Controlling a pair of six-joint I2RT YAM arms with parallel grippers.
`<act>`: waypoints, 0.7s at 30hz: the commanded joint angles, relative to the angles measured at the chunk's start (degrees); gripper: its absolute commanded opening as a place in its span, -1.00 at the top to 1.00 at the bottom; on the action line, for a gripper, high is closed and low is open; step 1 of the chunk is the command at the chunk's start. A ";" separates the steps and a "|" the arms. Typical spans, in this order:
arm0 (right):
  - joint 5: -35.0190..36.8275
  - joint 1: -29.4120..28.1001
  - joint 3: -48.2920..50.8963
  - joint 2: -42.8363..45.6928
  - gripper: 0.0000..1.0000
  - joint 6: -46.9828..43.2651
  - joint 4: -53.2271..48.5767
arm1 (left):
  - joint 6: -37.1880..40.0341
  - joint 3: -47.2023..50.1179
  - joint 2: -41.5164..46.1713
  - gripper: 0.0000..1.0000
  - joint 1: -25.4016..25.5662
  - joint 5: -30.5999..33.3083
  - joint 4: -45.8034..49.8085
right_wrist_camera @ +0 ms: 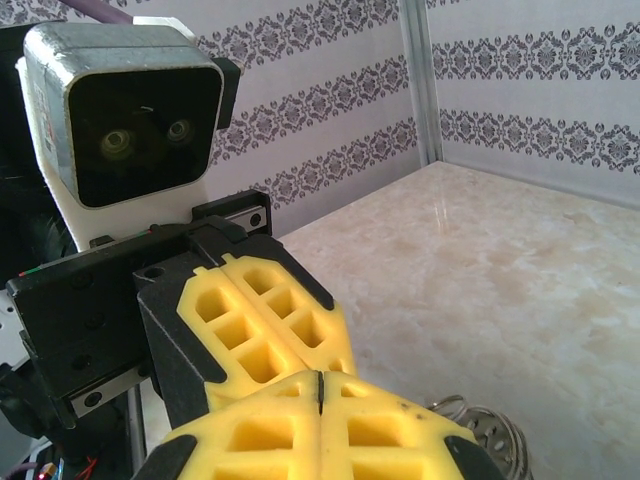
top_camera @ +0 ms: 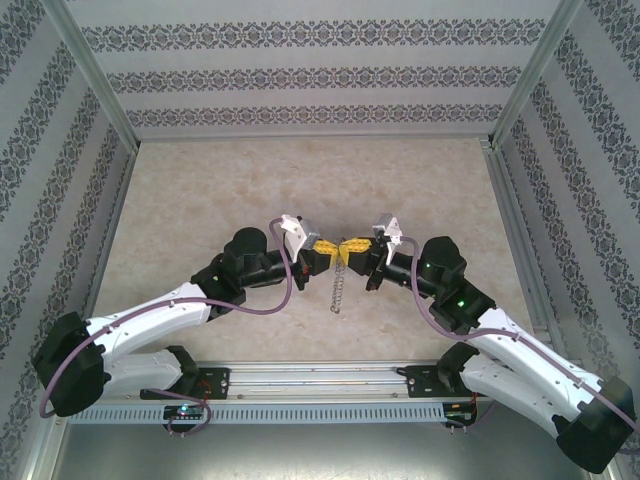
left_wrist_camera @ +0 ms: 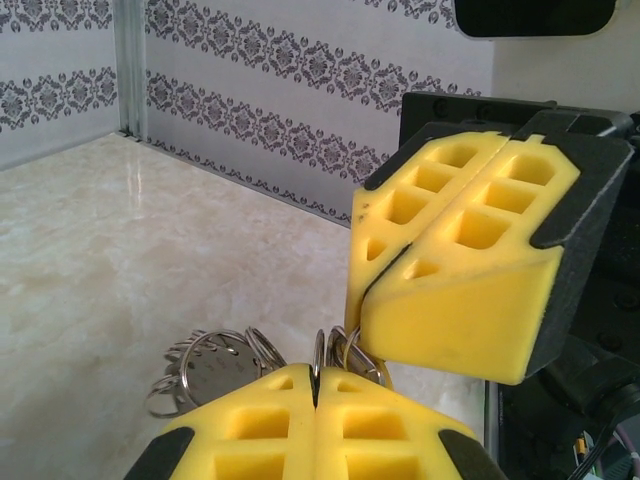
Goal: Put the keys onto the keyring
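Desk (top_camera: 200, 190): pale marble. Above its middle, left hand (top_camera: 326, 246) and right hand (top_camera: 353, 245) are both pressed together, tips touching. The left pinches the keyring (top_camera: 338, 288), which dangles between them. I judge it light, floppy and slippery, so I'd grip the hoop, not the dangling pieces.

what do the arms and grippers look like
The left arm and right arm have white shells, black joints and a purple cable each. Green lights glow on the right one. The left gripper and right gripper have black bodies and chunky yellow fingers with square pockets; a pale boxy camera tops each wrist.
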State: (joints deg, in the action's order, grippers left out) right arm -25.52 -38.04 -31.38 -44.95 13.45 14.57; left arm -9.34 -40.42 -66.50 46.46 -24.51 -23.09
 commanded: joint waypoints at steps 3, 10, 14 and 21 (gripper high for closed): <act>2.36 -0.55 -0.76 -0.54 1.00 -1.80 0.56 | -0.50 -1.58 0.88 1.00 0.92 -0.95 -4.13; 3.96 1.07 0.91 -0.32 1.00 -2.23 0.41 | -0.86 -0.89 1.83 1.00 0.92 -1.30 -5.25; 3.38 2.26 1.58 -0.05 1.00 -1.67 0.79 | -1.02 -0.72 2.07 1.00 0.92 -1.49 -5.52; 2.21 4.60 2.44 0.74 1.00 -0.65 0.98 | -0.93 -0.57 2.22 1.00 0.92 -1.65 -5.60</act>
State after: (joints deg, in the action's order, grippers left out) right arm -23.97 -34.92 -30.06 -44.97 12.23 14.79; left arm -9.52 -40.42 -66.26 46.46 -24.08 -23.59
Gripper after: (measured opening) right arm 0.065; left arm 0.053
